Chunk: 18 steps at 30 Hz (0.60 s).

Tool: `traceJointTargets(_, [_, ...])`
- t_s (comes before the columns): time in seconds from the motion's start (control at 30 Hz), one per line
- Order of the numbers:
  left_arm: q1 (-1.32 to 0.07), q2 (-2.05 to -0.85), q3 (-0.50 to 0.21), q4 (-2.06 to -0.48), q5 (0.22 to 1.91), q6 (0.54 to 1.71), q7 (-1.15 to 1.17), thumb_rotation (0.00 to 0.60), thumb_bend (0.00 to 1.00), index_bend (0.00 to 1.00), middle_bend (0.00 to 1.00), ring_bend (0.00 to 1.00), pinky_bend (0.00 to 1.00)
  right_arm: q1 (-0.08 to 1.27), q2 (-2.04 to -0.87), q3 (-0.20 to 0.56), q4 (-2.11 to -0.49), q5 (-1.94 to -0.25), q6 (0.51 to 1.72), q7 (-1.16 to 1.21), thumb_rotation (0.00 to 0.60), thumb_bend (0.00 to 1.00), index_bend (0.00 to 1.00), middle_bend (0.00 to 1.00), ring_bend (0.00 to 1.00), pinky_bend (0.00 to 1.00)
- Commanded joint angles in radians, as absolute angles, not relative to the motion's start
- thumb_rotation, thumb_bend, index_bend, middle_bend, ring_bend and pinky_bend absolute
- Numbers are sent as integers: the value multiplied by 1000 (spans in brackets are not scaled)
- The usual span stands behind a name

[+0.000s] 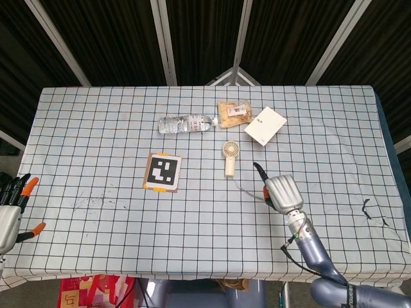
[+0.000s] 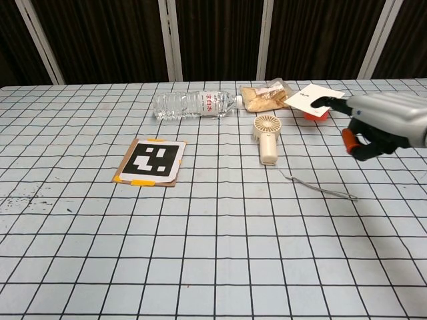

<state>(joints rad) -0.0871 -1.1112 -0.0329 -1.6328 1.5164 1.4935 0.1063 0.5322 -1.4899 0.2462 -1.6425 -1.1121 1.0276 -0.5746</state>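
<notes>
We see our right hand above the bench, holding nothing, its fingers pointing toward the small handheld fan and apart from it. The fan lies flat near the middle of the checked cloth, its thin cord trailing under the hand. Our left hand rests at the bench's left edge, fingers spread, holding nothing. Behind the fan lie a water bottle, a snack bag and a white card.

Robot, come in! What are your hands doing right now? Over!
Right hand empty, above the table beside the little fan and its cord. Left hand open at table edge.
</notes>
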Motion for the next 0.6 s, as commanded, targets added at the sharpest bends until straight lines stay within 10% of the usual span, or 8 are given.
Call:
traceJointTargets(0.03, [-89, -1108, -34, -1633, 1514, 1488, 97, 600, 88, 0, 0, 0, 0, 596, -1566, 270, -1572, -1036, 976, -627, 600, 815, 0, 821, 885, 871])
traceJointTargets(0.6, [-102, -1086, -38, -1650, 1477, 1445, 56, 600, 88, 0, 0, 0, 0, 735, -1732, 277, -1317, -869, 908, -638, 600, 816, 0, 822, 885, 871])
